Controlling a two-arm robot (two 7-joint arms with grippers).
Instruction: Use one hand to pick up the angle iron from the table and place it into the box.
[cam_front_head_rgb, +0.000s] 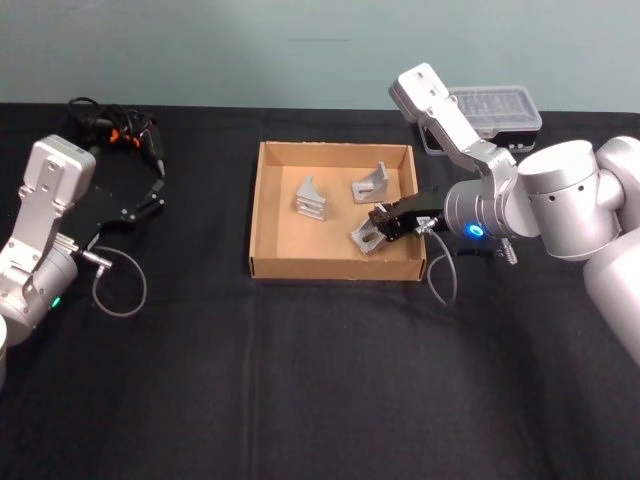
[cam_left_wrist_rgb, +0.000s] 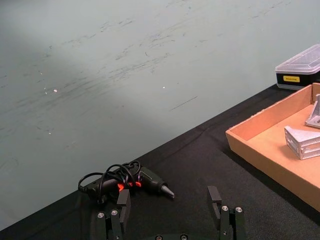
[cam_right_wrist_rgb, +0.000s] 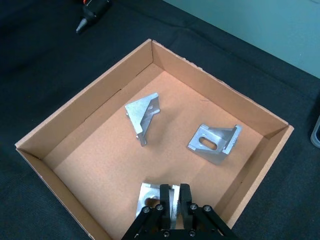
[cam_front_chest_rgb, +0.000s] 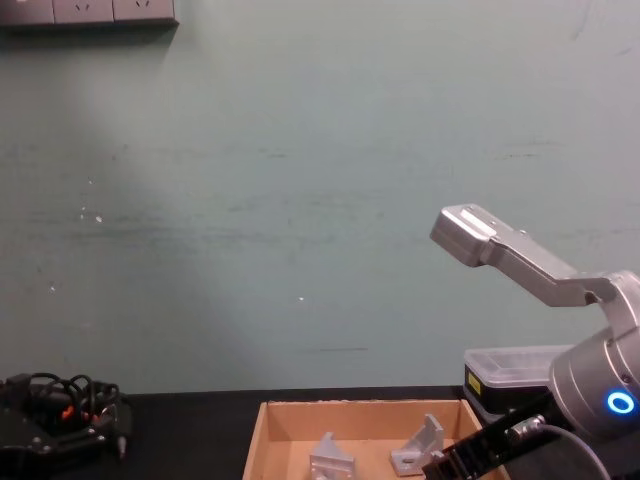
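ribbed angle iron (cam_right_wrist_rgb: 150, 196) in tan box (cam_right_wrist_rgb: 80, 102)

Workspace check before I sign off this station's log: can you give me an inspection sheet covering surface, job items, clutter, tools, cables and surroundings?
Surface: flat black tabletop, covered in dark cloth.
Job's things: shallow tan cardboard box holds three silver metal angle irons; two lie free, the third is in the right tool.
Clutter: black plastic case with clear lid behind the box; black handheld power tool with orange marks at far left.
Grippers: right tool shut on the third angle iron, low inside the box; left tool open, parked at left.
Cables: grey looped cable by the left arm; another by the right wrist.
Surroundings: pale green wall.
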